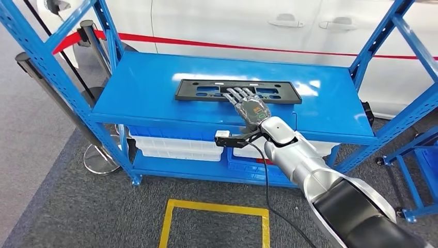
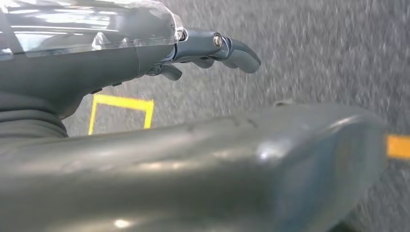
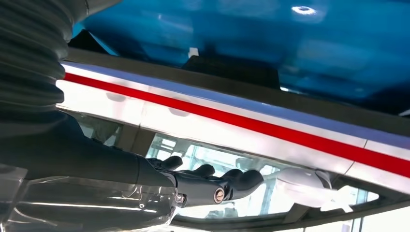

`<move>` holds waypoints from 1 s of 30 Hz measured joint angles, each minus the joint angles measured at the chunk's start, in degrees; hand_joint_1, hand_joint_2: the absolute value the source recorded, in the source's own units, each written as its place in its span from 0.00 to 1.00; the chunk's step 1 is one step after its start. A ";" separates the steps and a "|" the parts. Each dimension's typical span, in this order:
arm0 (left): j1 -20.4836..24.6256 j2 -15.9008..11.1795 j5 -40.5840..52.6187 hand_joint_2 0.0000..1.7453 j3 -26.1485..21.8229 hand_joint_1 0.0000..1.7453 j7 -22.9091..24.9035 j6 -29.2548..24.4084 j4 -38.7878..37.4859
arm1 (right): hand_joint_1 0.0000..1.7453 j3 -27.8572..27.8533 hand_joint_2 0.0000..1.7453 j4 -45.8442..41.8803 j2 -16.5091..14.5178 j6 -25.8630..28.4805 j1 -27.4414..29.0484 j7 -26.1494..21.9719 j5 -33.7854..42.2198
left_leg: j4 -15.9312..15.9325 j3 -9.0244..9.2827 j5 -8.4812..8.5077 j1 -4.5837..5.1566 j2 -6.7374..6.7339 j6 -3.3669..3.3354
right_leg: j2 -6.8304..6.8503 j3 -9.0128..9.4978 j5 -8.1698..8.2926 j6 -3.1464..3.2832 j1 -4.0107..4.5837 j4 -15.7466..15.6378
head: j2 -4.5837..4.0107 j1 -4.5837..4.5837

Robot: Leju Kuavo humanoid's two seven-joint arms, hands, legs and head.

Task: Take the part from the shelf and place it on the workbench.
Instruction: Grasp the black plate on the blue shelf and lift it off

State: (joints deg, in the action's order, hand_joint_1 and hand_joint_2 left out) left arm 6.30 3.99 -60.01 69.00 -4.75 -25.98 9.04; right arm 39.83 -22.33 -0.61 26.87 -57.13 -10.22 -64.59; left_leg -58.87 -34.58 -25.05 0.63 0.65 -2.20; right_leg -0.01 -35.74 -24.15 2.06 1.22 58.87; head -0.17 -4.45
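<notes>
Right robot hand (image 1: pixel 247 106): reaching forward over the top level of the shelf, fingers extended and slightly apart, fingertips lying over the near long edge of the part. Nothing is clasped; the hand is released, flat above or lightly on the part. Whether the fingertips actually touch cannot be told.

Left robot hand (image 2: pixel 212 48): hanging over the floor, fingers loosely curled but apart, holding nothing.

Part (image 1: pixel 206 90): long, flat black plastic panel with cut-outs, lying flat on the top level, its long side across the robot's view, roughly midway between the uprights and nearer the back edge than the front.

Shelf (image 1: pixel 144 98): blue metal rack with perforated uprights. White bins (image 1: pixel 175 147) sit on the lower level.

Surroundings: grey carpeted floor (image 1: pixel 77 217) with a yellow taped square (image 1: pixel 214 209) in front of the rack; a white vehicle body and a red barrier belt behind it.

Step in hand: the approach to the pick; the grasp is judged not yet made.

Next move calls for: lowering the fingers past the near edge and closing them, thumb under, since the panel lies flat with little to hook. It may slide backward if pushed. Once gripped, lift level before turning toward the bench.
</notes>
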 joint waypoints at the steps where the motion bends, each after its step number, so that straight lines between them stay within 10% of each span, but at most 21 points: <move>1: 0.00 0.00 0.05 0.00 0.00 0.00 0.05 0.05 0.00 | 0.00 0.01 1.00 0.01 0.00 -0.11 0.00 -0.01 0.02 | -0.07 -0.10 -0.03 -0.04 -0.03 0.10 | 0.04 0.10 0.11 -0.65 0.05 -0.42 | 0.01 -0.03; 4: -0.05 -0.03 0.34 0.00 0.00 0.00 0.18 0.15 0.01 | 0.00 0.03 1.00 0.10 0.08 -0.40 0.33 -0.18 0.31 | -0.12 -0.09 -0.17 -0.23 -0.08 0.16 | -0.01 0.21 0.14 -1.96 -0.02 -0.79 | 0.01 0.05; 30: 0.07 -0.06 2.01 0.00 0.49 0.00 0.79 1.65 0.01 | 0.00 1.30 1.00 -0.34 0.36 -0.46 9.06 1.91 -0.63 | -0.01 0.08 -0.20 0.37 -0.13 -0.07 | -0.04 0.22 0.17 -2.20 -0.64 -0.72 | 0.00 0.06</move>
State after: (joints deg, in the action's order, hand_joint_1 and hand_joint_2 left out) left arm 6.37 3.93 -58.00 69.49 -3.96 -24.33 9.05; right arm 41.13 -22.67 -0.25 26.41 -48.07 -8.31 -65.22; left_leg -58.88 -34.51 -25.25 1.00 0.52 -2.27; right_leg -0.05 -35.52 -23.98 -0.14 0.58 58.15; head -0.17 -4.39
